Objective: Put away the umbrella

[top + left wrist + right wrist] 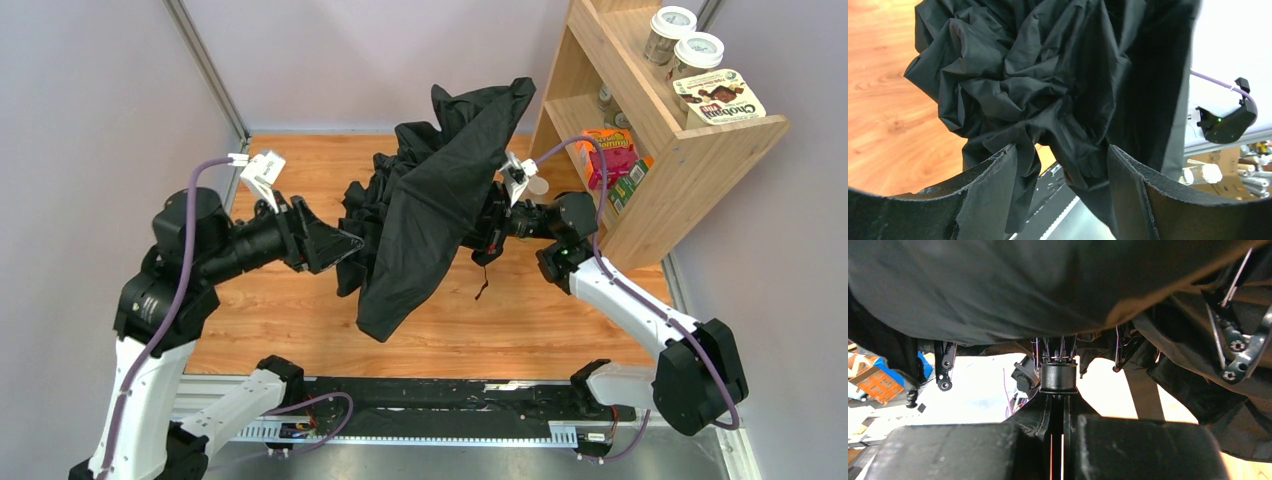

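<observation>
The table (300, 330) is a wood-grain board with a wooden shelf (640, 170) of jars and boxes at its far right corner. Held in the air above the middle of the board, between the two arms, is the umbrella (440, 200), its black cloth half collapsed: one flat panel hangs down toward the near edge and a crumpled bunch sits on the left side. Its long axis runs roughly left to right, with the handle end toward the right arm and the cloth toward the left.

The right gripper (1058, 407) is closed tight on the umbrella's shaft, just below the runner where the ribs meet, and a strap dangles under it. The left gripper (1063, 170) is spread wide, and the bunched cloth lies between its fingers (993, 185); whether the pads are pressing on the cloth is hard to tell from here. The left arm is therefore the nearer one for gathering the loose cloth inward along the shaft.
</observation>
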Robot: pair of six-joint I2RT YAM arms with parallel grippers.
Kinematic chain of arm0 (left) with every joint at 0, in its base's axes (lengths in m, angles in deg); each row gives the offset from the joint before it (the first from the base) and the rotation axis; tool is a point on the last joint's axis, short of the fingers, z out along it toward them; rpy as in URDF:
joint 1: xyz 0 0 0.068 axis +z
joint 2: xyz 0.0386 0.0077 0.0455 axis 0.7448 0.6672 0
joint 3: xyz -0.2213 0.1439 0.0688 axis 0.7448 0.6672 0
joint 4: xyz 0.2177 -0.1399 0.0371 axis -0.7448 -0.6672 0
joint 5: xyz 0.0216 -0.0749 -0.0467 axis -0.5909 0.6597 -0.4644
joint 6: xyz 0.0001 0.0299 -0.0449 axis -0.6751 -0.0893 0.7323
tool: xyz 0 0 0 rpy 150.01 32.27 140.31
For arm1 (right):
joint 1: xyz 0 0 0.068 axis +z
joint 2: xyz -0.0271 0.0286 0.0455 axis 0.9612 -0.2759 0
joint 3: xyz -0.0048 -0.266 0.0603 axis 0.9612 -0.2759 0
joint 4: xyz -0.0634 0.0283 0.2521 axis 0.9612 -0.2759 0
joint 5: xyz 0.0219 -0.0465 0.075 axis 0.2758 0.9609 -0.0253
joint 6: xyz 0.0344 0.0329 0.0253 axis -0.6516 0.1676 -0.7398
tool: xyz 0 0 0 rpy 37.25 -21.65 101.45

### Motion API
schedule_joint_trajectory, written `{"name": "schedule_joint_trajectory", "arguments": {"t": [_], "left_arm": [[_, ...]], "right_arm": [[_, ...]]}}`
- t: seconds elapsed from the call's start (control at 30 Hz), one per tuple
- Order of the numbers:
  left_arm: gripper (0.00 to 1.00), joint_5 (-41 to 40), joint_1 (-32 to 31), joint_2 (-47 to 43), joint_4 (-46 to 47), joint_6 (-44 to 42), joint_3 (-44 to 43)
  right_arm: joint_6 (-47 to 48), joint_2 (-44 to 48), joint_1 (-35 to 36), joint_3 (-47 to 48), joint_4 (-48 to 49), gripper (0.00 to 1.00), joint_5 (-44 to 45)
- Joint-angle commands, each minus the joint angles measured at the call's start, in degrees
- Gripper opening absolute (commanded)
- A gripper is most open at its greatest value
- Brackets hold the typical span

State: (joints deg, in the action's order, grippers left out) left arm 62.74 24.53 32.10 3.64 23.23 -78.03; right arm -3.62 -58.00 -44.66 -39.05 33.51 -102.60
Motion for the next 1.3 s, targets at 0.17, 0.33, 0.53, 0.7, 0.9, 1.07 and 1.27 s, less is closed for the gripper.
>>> {"name": "schedule_joint_trajectory", "arguments": {"t": [0.17,0.33,0.53,0.7,0.9,1.07,1.27], "left_arm": [[0.74,2.68,0.06,2.72,13.18,5.64,2.12],[0.74,5.84,0.06,4.29,22.35,11.26,5.39],[0.75,8.84,0.06,5.18,34.46,19.61,10.47],[0.75,2.01,0.06,3.51,32.92,23.31,12.16],[0.75,-4.16,0.06,3.51,29.65,31.46,13.29],[0.75,-4.78,0.06,3.42,31.51,34.23,14.89],[0.76,-3.82,0.06,5.18,26.14,27.45,12.25]], "right_arm": [[5.35,3.61,1.26,3.49,-2.75,0.00,1.71],[8.08,4.14,2.93,3.85,-5.93,0.00,2.42],[14.58,5.01,4.25,4.90,-12.86,0.00,2.42],[21.26,6.07,5.04,6.83,-21.56,0.00,1.89],[28.47,6.60,7.59,9.56,-30.71,0.00,1.36],[33.21,6.69,9.79,10.96,-35.88,0.00,2.76],[35.59,5.37,11.19,12.98,-39.85,0.00,3.73]]}}
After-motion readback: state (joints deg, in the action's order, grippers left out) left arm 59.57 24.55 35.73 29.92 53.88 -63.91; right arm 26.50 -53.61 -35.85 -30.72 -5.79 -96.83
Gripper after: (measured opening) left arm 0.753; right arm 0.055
